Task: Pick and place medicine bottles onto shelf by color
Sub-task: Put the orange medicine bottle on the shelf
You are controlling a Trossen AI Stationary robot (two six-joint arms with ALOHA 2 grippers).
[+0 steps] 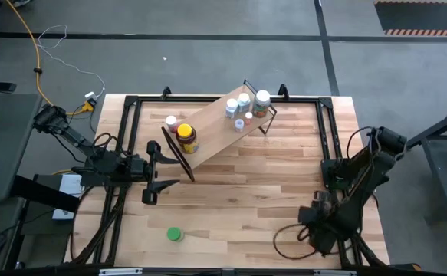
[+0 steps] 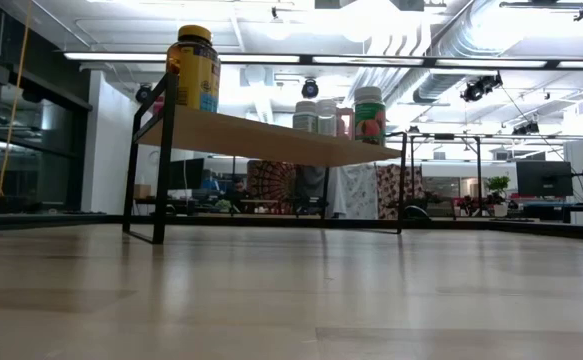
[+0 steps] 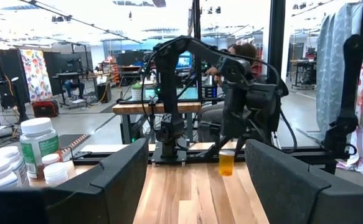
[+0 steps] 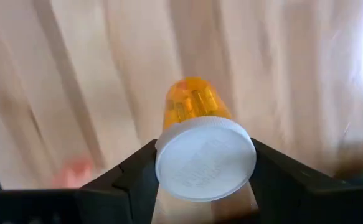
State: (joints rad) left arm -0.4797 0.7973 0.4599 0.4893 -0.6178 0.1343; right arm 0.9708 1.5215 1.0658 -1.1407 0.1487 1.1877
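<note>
Pinching a small orange bottle with a white cap (image 4: pixel 197 134) near the table's front right, the right gripper (image 4: pixel 205 167) works; left gripper (image 1: pixel 159 170) waits spread. Seven bottles fill the light-wood shelf (image 1: pixel 211 134); a green-capped bottle (image 1: pixel 175 234) remains.

Beyond the butcher-block tabletop (image 1: pixel 246 192), a grey concrete floor (image 1: pixel 208 61) crossed by a yellow cable (image 1: pixel 33 46) surrounds the rig, while long ceiling light strips (image 2: pixel 301 58), exposed silver ducts (image 2: pixel 441 50), patterned hanging cloths (image 2: pixel 371 190), and distant desks with monitors (image 2: pixel 543 178) fill the bright open workshop.
</note>
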